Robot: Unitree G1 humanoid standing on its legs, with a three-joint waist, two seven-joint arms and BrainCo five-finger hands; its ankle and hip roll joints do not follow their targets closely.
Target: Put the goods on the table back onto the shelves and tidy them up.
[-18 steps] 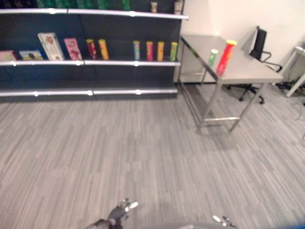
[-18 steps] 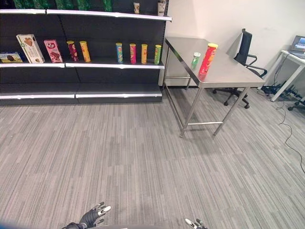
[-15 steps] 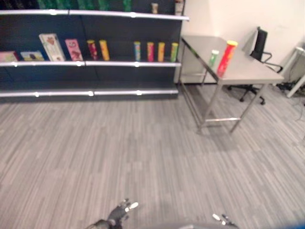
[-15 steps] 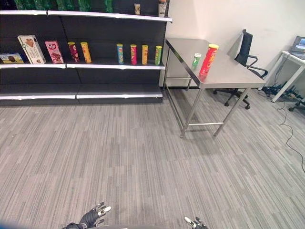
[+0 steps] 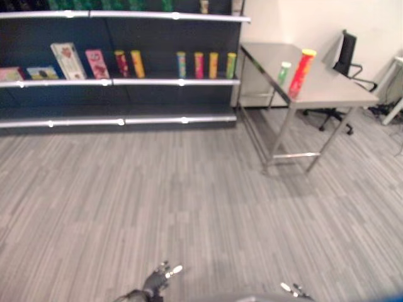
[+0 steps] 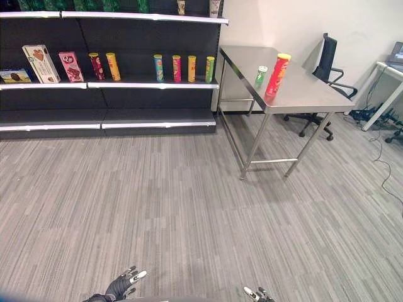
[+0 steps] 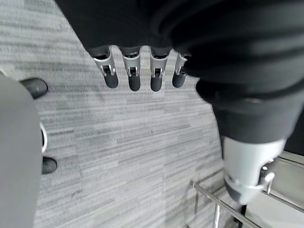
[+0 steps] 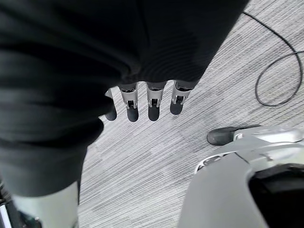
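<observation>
Red can (image 6: 277,74) and green can (image 6: 260,77) wait upright on tabletop (image 6: 302,94), shelves (image 6: 151,85) beside; view shifted slightly vs. 0.6 s ago. Left hand (image 7: 133,71), right hand (image 8: 147,102): fingers straight, empty; approach ongoing.

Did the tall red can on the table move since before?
No. The tall red can stands in the same spot on the table, right beside the small green can. Only the camera shifted.
</observation>
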